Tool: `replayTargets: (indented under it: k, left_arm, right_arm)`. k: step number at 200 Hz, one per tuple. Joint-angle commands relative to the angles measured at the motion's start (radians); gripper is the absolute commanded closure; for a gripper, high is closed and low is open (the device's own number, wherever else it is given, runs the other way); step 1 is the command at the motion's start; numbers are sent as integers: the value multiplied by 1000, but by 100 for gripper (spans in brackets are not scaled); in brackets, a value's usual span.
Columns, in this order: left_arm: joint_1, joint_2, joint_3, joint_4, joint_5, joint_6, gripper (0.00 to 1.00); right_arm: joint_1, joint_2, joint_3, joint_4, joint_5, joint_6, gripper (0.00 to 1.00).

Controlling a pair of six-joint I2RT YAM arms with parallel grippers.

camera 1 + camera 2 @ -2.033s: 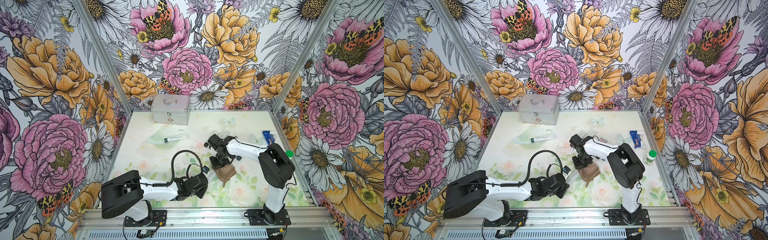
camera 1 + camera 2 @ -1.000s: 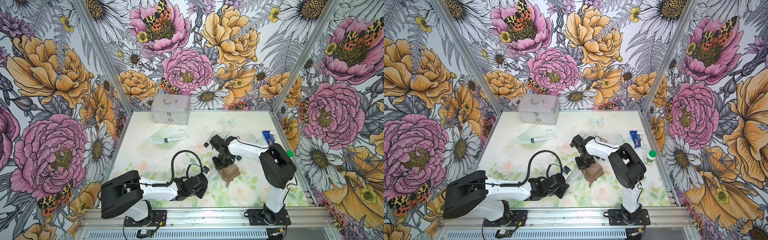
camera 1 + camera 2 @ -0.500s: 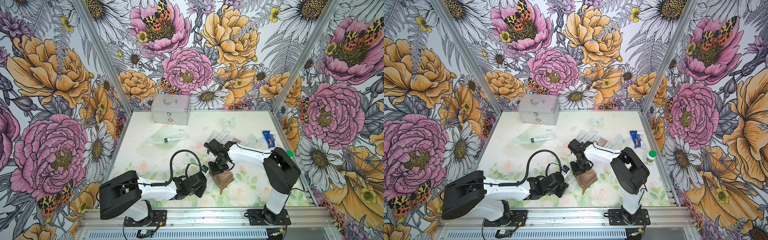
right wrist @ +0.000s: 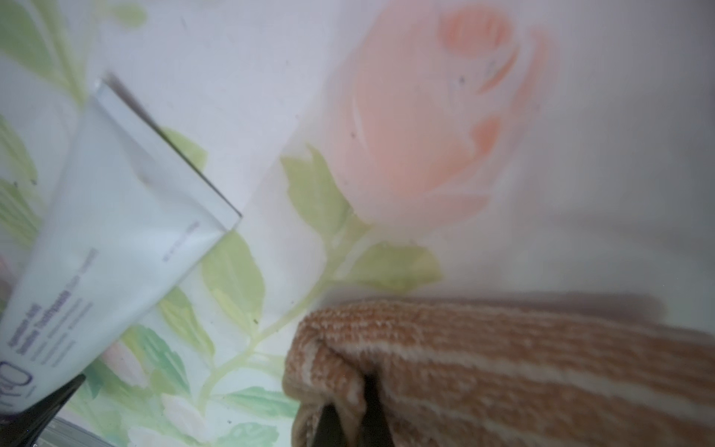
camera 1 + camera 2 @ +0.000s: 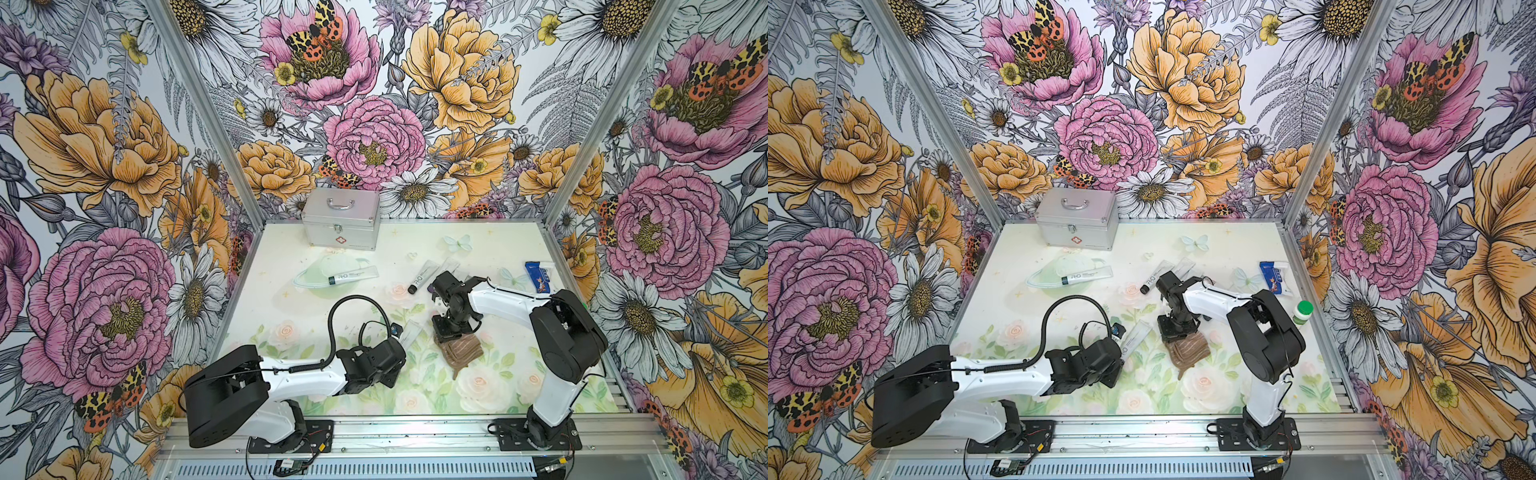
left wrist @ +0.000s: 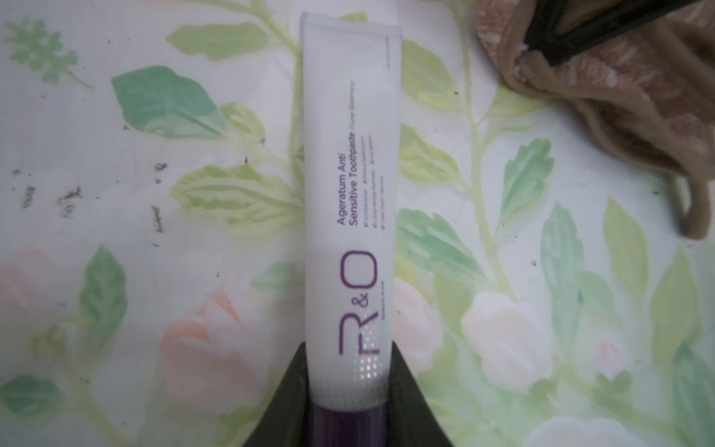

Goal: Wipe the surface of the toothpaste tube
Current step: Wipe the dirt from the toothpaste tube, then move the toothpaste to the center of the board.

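My left gripper [image 6: 350, 387] is shut tight on the toothpaste tube [image 6: 350, 174], down by its purple cap. The tube is near the front of the flowery surface [image 6: 116, 251], between my two arms. My right gripper [image 4: 348, 414] is pinched on the brown stripy cloth [image 4: 522, 367], just beside the tube. I think the cloth is not touching it yet, but that is hard to see. To wipe well, I should slide the cloth onto the white part and rub gently along it, holding the tube firm.
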Motion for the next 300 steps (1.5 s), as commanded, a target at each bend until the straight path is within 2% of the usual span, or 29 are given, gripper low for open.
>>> replayTargets:
  k: [1,58,119,126,162,194,238,280,291,300]
  left_arm:
    - [44,-25,23,-41,-40,-26,73]
    - [223,88,119,-60,-18,13,72]
    - [367,330,360,-44,47,124,72]
    - [377,354,386,-37,91,136,72]
    - [427,518,528,-24,175,182,71]
    - [459,600,627,-29,248,223,69]
    - [489,697,774,-60,323,258,66]
    - [493,761,876,-99,335,268,66]
    - [501,746,880,-98,334,256,60]
    - [507,722,875,-98,333,246,47]
  right_arm:
    - [38,-7,-43,-51,69,17,100]
    - [180,-44,-48,-34,53,93,100]
    - [188,-82,-55,-35,60,99,100]
    - [190,-85,-58,-35,61,99,100]
    - [188,-92,-66,-35,65,98,100]
    - [188,-97,-67,-35,66,96,100]
    - [187,-96,-61,-39,61,94,100]
    - [185,-106,-63,-43,61,94,100]
    - [185,-108,-67,-44,61,96,100]
    - [185,-110,-71,-44,63,96,100]
